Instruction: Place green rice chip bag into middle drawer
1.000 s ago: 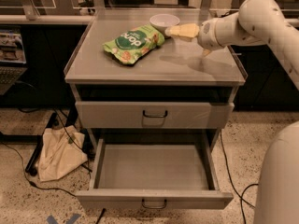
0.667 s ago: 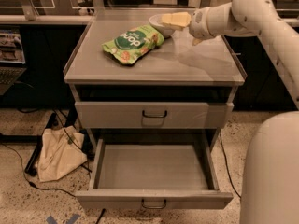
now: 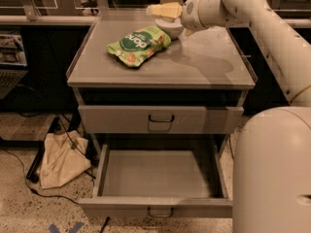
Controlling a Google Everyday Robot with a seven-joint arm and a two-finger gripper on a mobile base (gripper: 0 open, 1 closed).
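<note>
Nearby, crinkly green bag (image 3: pixel 138 45); pincer (image 3: pixel 156 9) over bowl (image 3: pixel 171 29).

The hand (image 3: pixel 164 10) has swung left and farther away across the tabletop (image 3: pixel 209 62). It was to the right of the white bowl (image 3: pixel 170 29) and is now above the bowl's far rim, just beyond the far right end of the green rice chip bag (image 3: pixel 138 45). The robot's white body (image 3: pixel 272 169) now fills more of the near right corner.
</note>
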